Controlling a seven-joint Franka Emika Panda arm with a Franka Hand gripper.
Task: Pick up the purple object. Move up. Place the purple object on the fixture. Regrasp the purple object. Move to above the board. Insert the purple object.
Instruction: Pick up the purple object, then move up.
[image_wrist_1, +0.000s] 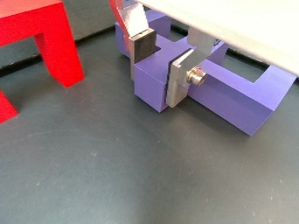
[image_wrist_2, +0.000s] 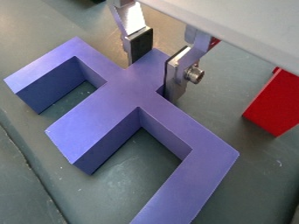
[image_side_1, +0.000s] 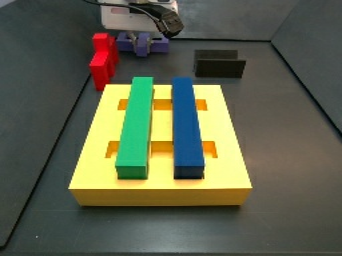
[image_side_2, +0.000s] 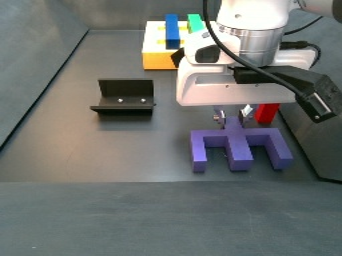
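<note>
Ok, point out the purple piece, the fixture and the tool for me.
Purple piece (image_side_2: 241, 149), side view, its top face.
Fixture (image_side_2: 123, 98), side view, its back wall.
Tool (image_wrist_2: 159, 61), wrist view, between its fingertips, straddling the purple piece.

1. The gripper (image_wrist_2: 162, 59) sits low over the purple object (image_wrist_2: 128, 118), its two fingers (image_wrist_1: 179, 77) straddling the central rib. In both wrist views there's no visible gap on either side of that rib, so it is pinched.
2. The red piece (image_wrist_1: 45, 44) stands just beside the purple object; that side is tight in a wrist view.
3. The floor (image_side_2: 94, 150) between the purple object and the fixture (image_side_2: 123, 97) is bare, so there's room to pass.
4. The fixture (image_side_1: 221, 64) stands well apart from the board (image_side_1: 163, 180), with open floor between.
5. On the board, the green bar (image_side_1: 135, 125) and blue bar (image_side_1: 187, 125) lie along its length, with a strip of yellow between them.
</note>
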